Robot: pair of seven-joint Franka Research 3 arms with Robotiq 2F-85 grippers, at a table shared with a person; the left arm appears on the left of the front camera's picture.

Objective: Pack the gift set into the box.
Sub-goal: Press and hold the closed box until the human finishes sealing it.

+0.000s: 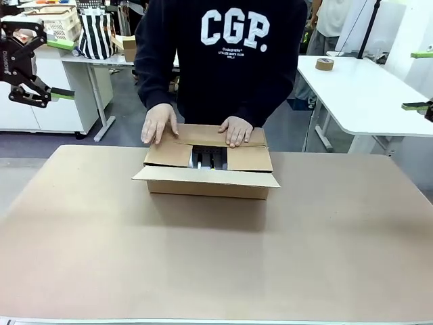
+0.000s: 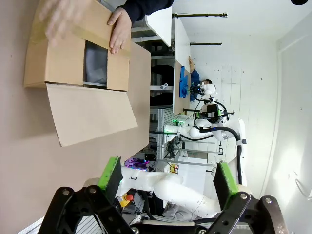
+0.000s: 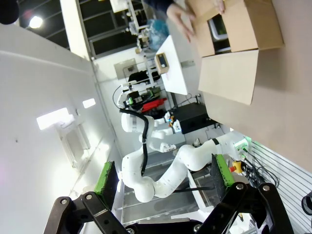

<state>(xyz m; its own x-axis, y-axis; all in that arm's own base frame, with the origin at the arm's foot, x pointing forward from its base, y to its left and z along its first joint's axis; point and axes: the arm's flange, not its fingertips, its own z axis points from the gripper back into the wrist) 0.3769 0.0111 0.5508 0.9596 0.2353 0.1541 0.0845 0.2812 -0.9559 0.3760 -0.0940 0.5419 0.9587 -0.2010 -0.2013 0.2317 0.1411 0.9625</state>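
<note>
Here's the large, shallow brown corrugated cardboard box (image 1: 206, 172), sitting on the far half of the brown-topped desk (image 1: 216, 264), right in front of the person. One of the person's hands (image 1: 159, 124) and the other (image 1: 235, 130) are flat on the far flap, pressing it down. Both side flaps are folded in, and something dark shows through the gap (image 1: 208, 159) between them, though I can't tell what. The near flap (image 1: 203, 177) juts out towards the robot, roughly level.

The left gripper (image 1: 67, 68) hangs high and well off to its own side with its fingers spread wide and nothing between them. The right gripper (image 1: 419, 80) is the same on the other side, wide and empty, well apart from the box.

How will the box handle? Corrugated card should be light, and stiff across each panel, but it hinges freely at the creases. The matte surface ought to give the green pads good purchase, though a hard pinch could crush the fluting. The body looks far too broad for either set of fingers, so the place to take hold is that near flap — its thin free edge, around the middle, swung up and over on its crease. How heavy the contents make it can't be told from here.
</note>
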